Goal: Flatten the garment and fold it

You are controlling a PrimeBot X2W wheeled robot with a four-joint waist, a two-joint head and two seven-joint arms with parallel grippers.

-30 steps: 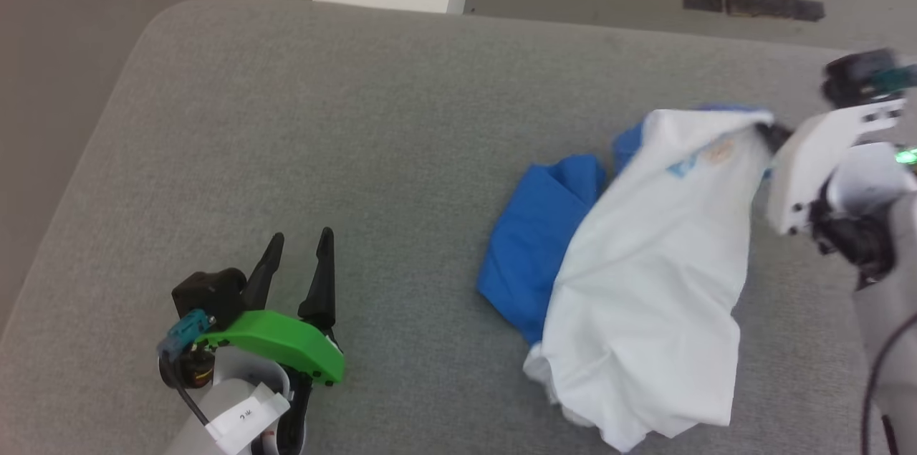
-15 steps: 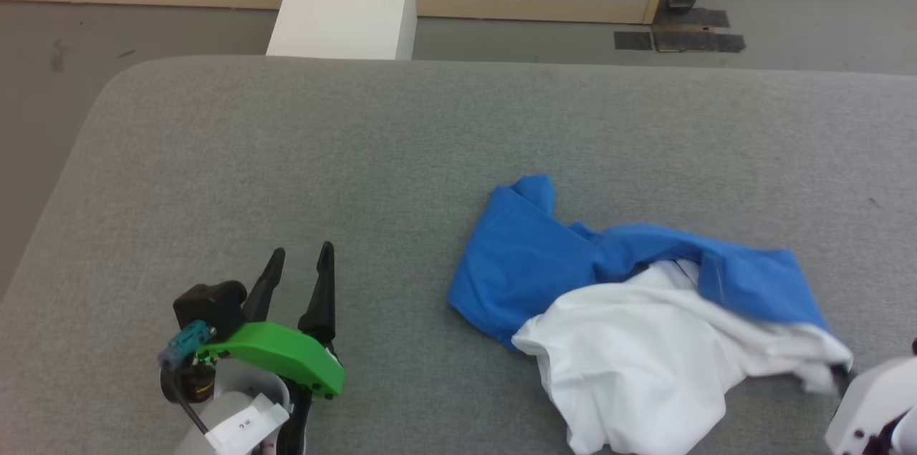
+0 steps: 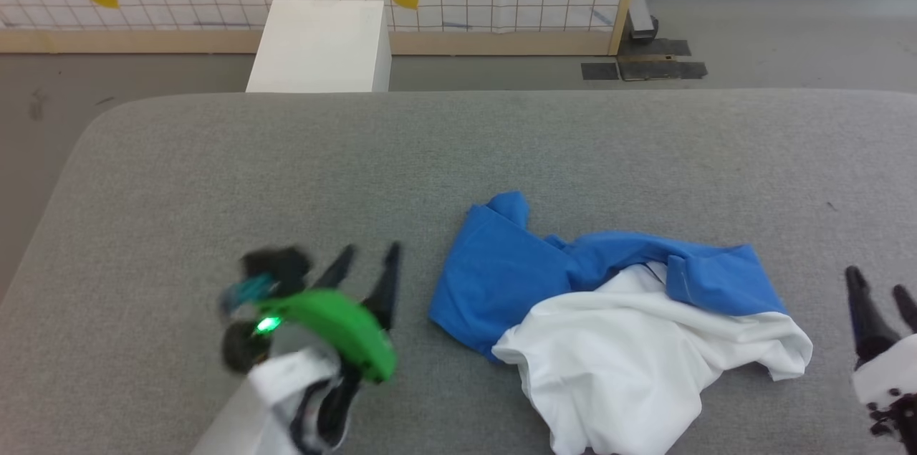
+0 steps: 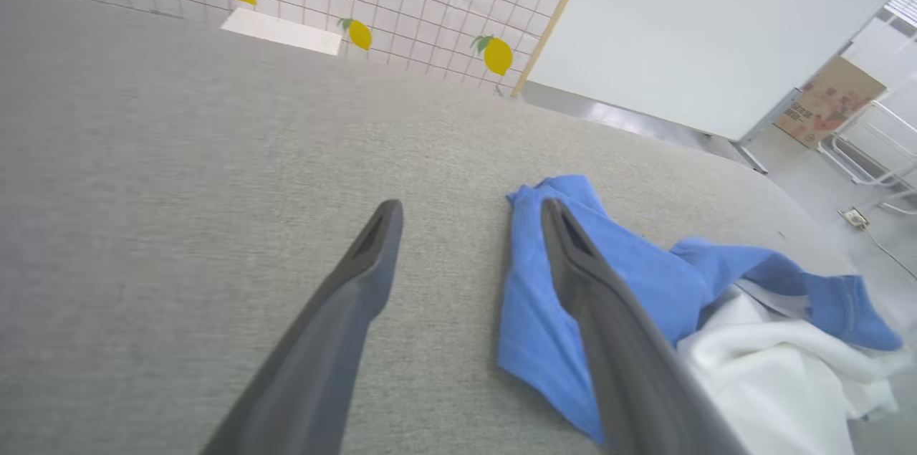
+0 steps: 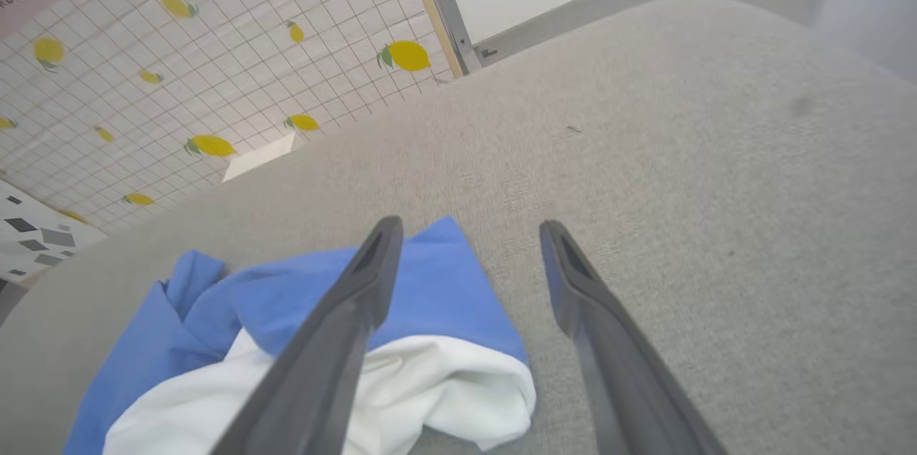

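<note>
The grey cloth-covered table (image 3: 215,175) carries the garment (image 3: 616,340), which lies crumpled right of centre, blue sleeves toward the far side and white body bunched nearer. A white box (image 3: 319,46) stands beyond the table. The left gripper (image 3: 370,254) hovers just beside the garment's left edge, fingers spread and empty. The right gripper (image 3: 877,283) is near its right edge, also spread and empty.

Left claw (image 3: 371,251): green shroud (image 3: 337,329), dark fingers (image 3: 385,286)

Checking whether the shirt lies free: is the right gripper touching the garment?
Apart. The head view shows a strip of bare grey surface between the open right gripper and the garment's nearest white edge.
</note>
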